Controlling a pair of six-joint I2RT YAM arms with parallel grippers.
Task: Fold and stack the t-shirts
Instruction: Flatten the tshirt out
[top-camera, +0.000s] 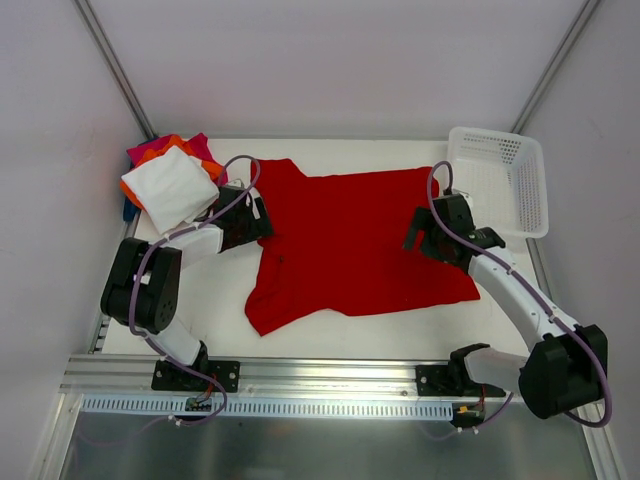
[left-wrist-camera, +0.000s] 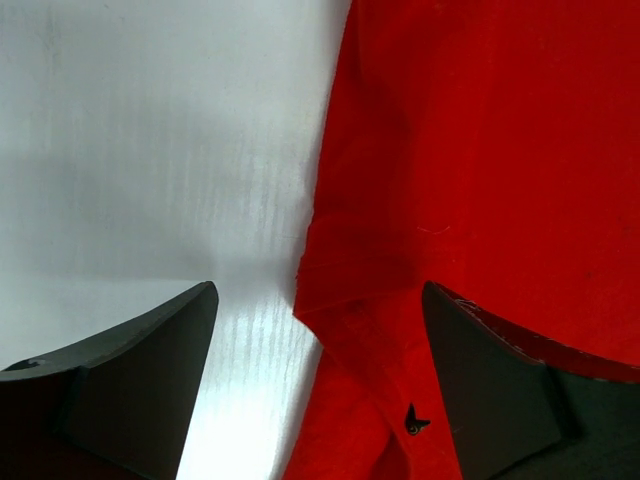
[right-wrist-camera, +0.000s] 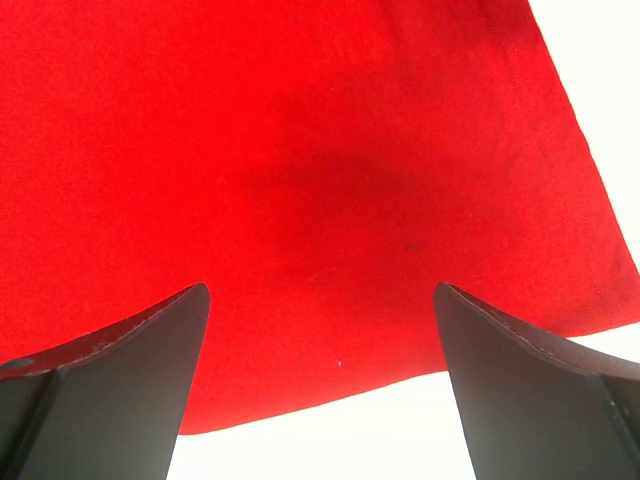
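Note:
A large bright red t-shirt (top-camera: 350, 240) lies spread on the white table. A stack of folded shirts sits at the back left: white (top-camera: 170, 188) on top, orange (top-camera: 160, 148), magenta (top-camera: 200, 145) and a blue edge beneath. My left gripper (top-camera: 255, 222) is open over the red shirt's left edge, where a folded hem (left-wrist-camera: 370, 340) lies between the jaws. My right gripper (top-camera: 425, 235) is open over the shirt's right edge (right-wrist-camera: 330, 390), with red fabric below it. Neither holds anything.
A white plastic mesh basket (top-camera: 500, 180) stands at the back right. The table (top-camera: 330, 335) has a metal rail along its near edge. White walls enclose the back and sides.

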